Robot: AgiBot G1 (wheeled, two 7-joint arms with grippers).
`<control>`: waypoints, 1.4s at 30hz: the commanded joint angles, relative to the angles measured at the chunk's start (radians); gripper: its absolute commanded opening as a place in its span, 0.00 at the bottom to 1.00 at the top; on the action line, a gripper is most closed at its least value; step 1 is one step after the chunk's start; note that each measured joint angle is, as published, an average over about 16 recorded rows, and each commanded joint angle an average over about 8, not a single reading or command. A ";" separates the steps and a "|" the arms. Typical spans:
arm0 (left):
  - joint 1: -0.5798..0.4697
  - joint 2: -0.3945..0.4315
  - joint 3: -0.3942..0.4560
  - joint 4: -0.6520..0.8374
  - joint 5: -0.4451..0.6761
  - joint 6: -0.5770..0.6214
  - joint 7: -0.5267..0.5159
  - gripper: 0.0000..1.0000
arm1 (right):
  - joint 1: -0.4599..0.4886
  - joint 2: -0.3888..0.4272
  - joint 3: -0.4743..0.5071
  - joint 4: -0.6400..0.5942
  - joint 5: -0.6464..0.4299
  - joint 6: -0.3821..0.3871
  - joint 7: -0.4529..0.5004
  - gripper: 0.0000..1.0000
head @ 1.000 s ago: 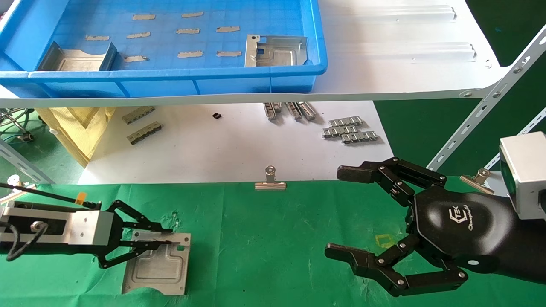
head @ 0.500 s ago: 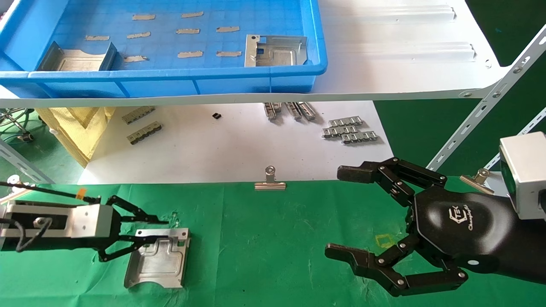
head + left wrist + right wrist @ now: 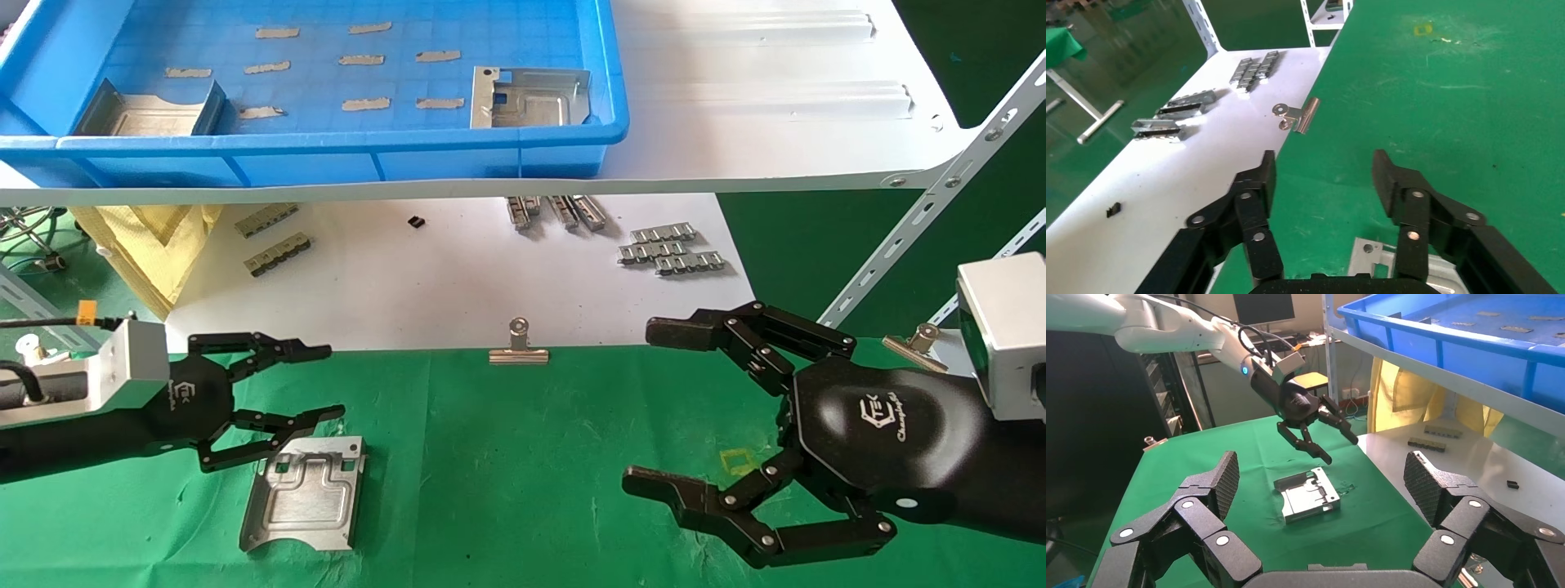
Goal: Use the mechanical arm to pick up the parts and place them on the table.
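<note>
Left pincer [image 3: 315, 382] agape above green table [image 3: 523, 457]

I see one part [image 3: 304, 504] lying on the table [image 3: 523, 457] at my left, just below the left gripper [image 3: 331, 382]. Two more parts [image 3: 527, 98] sit in the bin [image 3: 343, 155] on the shelf [image 3: 776, 122] behind. Right gripper [image 3: 654, 408] hovers at my right.

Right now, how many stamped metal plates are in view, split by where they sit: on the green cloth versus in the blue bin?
On the green cloth: 1, the plate lying below the open left gripper.
In the blue bin: 2, the left plate and the right plate.
Total: 3.
The right gripper is open, holding none.
</note>
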State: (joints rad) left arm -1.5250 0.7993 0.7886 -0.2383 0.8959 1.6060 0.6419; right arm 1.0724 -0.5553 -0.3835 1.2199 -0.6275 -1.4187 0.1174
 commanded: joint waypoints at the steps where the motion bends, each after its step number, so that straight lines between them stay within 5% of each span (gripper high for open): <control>1: 0.029 -0.010 -0.012 -0.017 -0.045 0.001 -0.030 1.00 | 0.000 0.000 0.000 0.000 0.000 0.000 0.000 1.00; 12: 0.033 -0.013 -0.028 -0.057 -0.026 -0.005 -0.048 1.00 | 0.000 0.000 0.000 0.000 0.000 0.000 0.000 1.00; 42: 0.250 -0.104 -0.278 -0.571 -0.098 -0.060 -0.455 1.00 | 0.000 0.000 0.000 0.000 0.000 0.000 0.000 1.00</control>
State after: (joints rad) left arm -1.2747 0.6951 0.5104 -0.8094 0.7977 1.5462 0.1873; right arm 1.0723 -0.5553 -0.3835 1.2198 -0.6275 -1.4186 0.1173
